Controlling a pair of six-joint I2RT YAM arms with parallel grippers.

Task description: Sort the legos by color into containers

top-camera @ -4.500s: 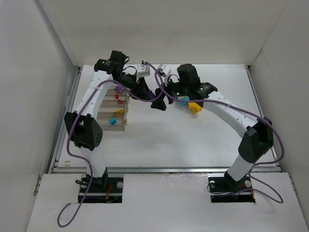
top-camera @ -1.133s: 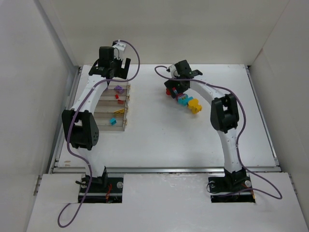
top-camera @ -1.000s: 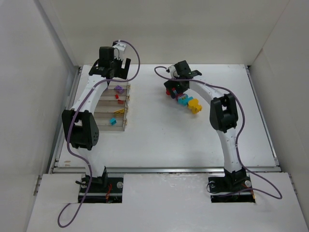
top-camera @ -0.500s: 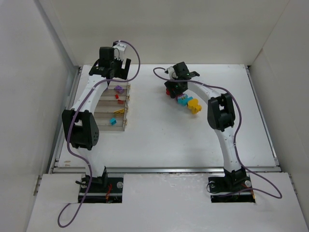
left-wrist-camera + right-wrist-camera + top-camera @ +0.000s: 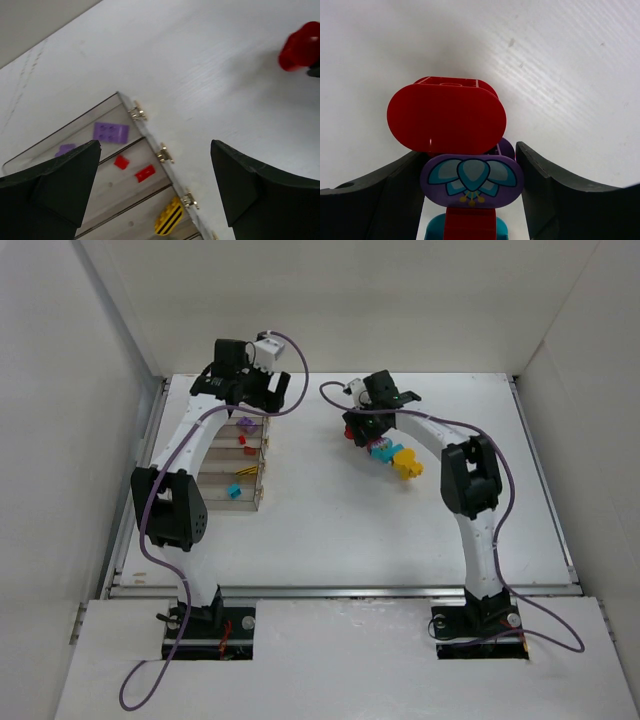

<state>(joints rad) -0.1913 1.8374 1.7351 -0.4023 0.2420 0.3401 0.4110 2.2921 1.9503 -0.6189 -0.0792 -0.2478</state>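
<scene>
Four clear containers (image 5: 262,466) sit in a row at the left, holding purple (image 5: 111,132), red (image 5: 145,173), yellow striped (image 5: 167,217) and cyan (image 5: 234,492) legos. My left gripper (image 5: 266,398) hovers open over their far end, nothing between its fingers (image 5: 60,185). At centre lies a loose cluster of legos: red (image 5: 446,117), purple with a flower print (image 5: 471,180), cyan (image 5: 435,231) and yellow (image 5: 405,465). My right gripper (image 5: 368,436) is down on that cluster, its fingers (image 5: 550,195) pressed against both ends of the purple flower lego.
White walls close in the table on the left, back and right. A metal rail (image 5: 340,590) runs along the near edge. Purple cables loop off both arms. Small brass tabs (image 5: 164,154) line the containers' right side.
My right gripper has closed from wide open onto the purple lego, and the cluster has shifted slightly. My left wrist has swung a little to the right above the containers.
</scene>
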